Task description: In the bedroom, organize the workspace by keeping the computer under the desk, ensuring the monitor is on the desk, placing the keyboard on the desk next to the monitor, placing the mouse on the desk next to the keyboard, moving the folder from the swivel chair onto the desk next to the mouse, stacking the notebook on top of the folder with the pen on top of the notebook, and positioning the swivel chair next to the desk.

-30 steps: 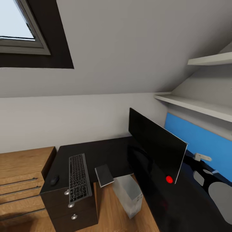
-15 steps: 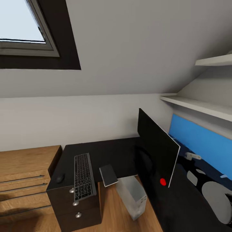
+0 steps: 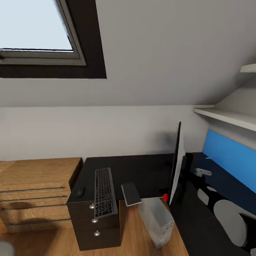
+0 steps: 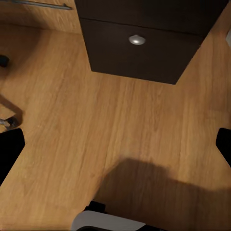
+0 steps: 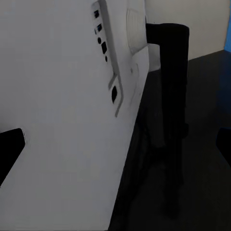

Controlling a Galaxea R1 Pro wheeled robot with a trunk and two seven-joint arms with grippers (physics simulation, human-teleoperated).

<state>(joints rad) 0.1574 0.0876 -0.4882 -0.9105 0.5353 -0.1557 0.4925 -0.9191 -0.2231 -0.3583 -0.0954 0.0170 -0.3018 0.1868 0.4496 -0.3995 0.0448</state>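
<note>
The black desk (image 3: 142,169) carries the keyboard (image 3: 105,192), with the small dark mouse (image 3: 80,192) to its left and the dark notebook (image 3: 131,193) to its right, jutting over the desk's edge. The monitor (image 3: 176,167) stands edge-on on the desk. Below it, the pale computer (image 3: 156,217) sits on the floor. My right gripper (image 5: 115,144) is open, close behind the monitor's silver back (image 5: 62,120) and black arm (image 5: 171,96). My left gripper (image 4: 115,144) hangs open over the wood floor (image 4: 62,120). Folder and pen are out of view; the swivel chair just shows at the edge.
A black drawer unit (image 3: 96,227) holds up the desk's left end, beside a low wooden dresser (image 3: 35,185). A blue wall panel (image 3: 227,160) and white shelves (image 3: 227,117) line the right wall. A skylight (image 3: 35,32) sits in the sloped ceiling.
The whole view has slid right as the camera turned left. The monitor has swung from showing its black front to standing edge-on; keyboard, mouse and notebook keep their places on the desk.
</note>
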